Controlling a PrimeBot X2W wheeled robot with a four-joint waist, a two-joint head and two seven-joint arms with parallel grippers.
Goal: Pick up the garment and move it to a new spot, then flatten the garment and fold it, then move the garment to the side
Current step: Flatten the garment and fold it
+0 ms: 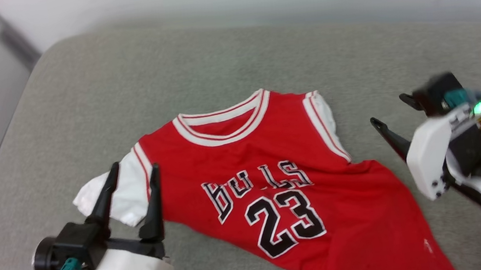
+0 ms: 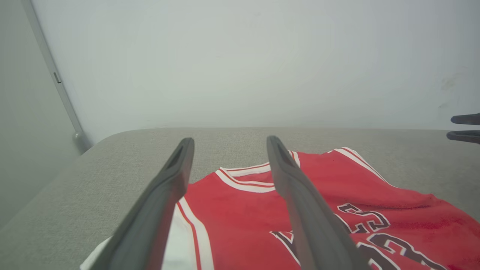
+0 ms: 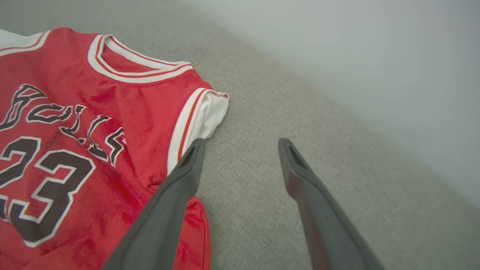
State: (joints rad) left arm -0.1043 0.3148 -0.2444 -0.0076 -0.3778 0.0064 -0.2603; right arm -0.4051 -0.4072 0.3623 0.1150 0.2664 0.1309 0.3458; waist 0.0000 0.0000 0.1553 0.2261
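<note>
Shirt [image 1: 243, 153]: soft, light, limp; will likely bunch when lifted.
Hold: sleeve [image 1: 128, 201] under left gripper [image 1: 134, 166]; other sleeve [image 3: 212, 108] near right gripper [image 3: 242, 141].
Grippers: both spread, empty.

Red jersey [image 1: 266, 150] with white short sleeves, striped collar, black "BULLS 23" print. Lies face up on the grey cushion [image 1: 167, 70], near its middle, rumpled and skewed: collar toward the far edge, hem toward the near right corner. Left sleeve spread flat, right sleeve bunched.
</note>
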